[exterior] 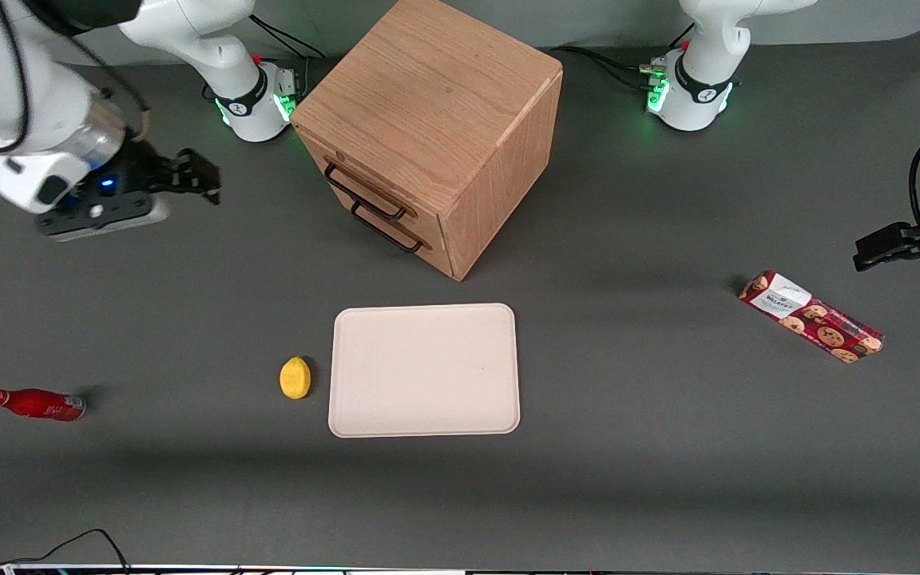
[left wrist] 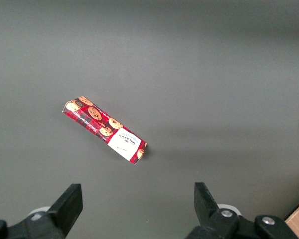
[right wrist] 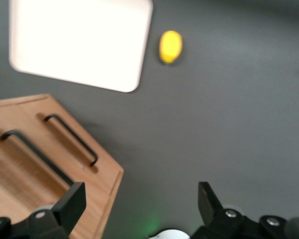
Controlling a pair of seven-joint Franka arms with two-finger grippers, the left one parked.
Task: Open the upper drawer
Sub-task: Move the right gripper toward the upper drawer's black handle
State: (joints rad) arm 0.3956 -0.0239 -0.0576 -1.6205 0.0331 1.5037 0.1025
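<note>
Dark grey surface (exterior: 668, 447) filling nearly the whole front view, carrying everything else. Oak cabinet (exterior: 436, 104) at upper centre of that frame, turned so its drawer fronts face the working arm's end, probably to give that arm a straight pull. Upper drawer (exterior: 352, 177) fully closed, flush in the cabinet face, black bar handle (exterior: 364, 194) just above the matching lower drawer (exterior: 412, 239); both bars also clear in the right wrist view, upper handle (right wrist: 32, 154) untouched. Pale tray (exterior: 425, 370) at lower centre, nearer the camera than the cabinet, bare. Cookie pack (exterior: 810, 316) at right of the frame, toward the parked arm's end, well apart from the task. Red bottle (exterior: 35, 403) lying at lower left. Small yellow lemon (exterior: 295, 377) just beside the tray. Tool (exterior: 198, 180) hovering at upper left of the front frame, well above the drawers, well apart from the handle; fingers spread wide in the wrist view, holding and touching nothing. Task judged not yet begun: approach to the upper bar to come.
</note>
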